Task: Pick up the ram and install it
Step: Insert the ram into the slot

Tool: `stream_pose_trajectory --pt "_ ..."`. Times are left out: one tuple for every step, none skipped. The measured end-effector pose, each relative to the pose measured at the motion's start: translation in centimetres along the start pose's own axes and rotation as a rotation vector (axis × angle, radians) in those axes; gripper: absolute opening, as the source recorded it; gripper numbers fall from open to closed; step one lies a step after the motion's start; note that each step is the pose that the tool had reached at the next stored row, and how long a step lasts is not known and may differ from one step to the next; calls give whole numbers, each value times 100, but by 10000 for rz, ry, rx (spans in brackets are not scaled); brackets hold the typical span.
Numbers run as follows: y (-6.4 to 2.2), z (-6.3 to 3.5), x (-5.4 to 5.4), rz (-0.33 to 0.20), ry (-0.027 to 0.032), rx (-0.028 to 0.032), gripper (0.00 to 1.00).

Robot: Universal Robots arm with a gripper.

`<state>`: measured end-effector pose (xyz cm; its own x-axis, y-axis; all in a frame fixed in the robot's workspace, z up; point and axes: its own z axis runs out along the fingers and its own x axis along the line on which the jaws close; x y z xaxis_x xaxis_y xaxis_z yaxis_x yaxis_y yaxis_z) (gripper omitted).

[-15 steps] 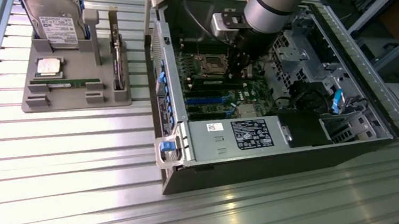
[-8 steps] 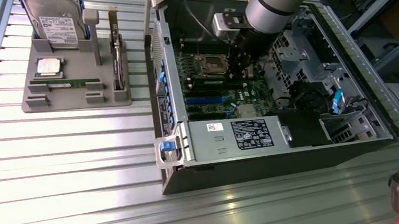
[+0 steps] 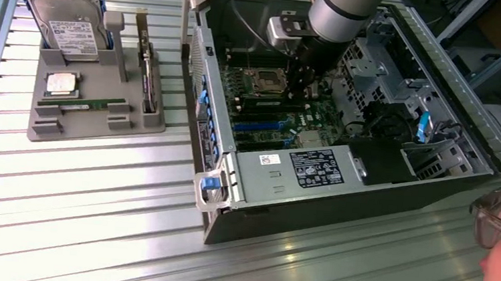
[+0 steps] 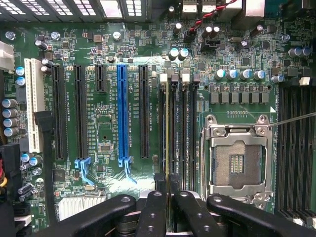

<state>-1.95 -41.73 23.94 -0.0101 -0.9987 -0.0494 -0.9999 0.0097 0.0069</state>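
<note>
Now the end effector (image 4: 168,195) is pinching the ram (image 4: 167,133) tight, right above the long black slots (image 4: 183,123) inside the computer (image 3: 316,216); if it tips sideways, it could jam or bend

Arm (image 3: 346,10): showing a smooth, silver-grey round shell, turning black lower down.
Gripper (image 4: 169,197): showing matte black links, each carrying small round screw holes.

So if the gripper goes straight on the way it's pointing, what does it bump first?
Probably the row of long black memory slots on the motherboard, beside the silver CPU socket. The gripper points straight at them; how close it is, I can't tell.
</note>
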Motion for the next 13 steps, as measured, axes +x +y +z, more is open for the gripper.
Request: stream_pose_trajectory --pt "0 0 0 1 0 0 12" --pt "0 0 0 0 0 0 12" --pt "-1 5 0 -1 -1 0 12" --pt "-1 5 0 -1 0 0 12" --pt "-1 5 0 -1 0 0 12" --pt "-1 6 -1 -1 -1 0 12" --pt "-1 6 -3 -2 -1 0 12" --pt "-1 6 -3 -1 -1 1 12" --pt "-1 5 -3 -1 0 0 12" --pt "-1 6 -3 -1 2 -1 12" --pt "-1 8 -4 -1 1 0 12" --pt "-1 9 -3 -1 1 0 12" --pt "-1 10 -4 -1 -1 0 12"
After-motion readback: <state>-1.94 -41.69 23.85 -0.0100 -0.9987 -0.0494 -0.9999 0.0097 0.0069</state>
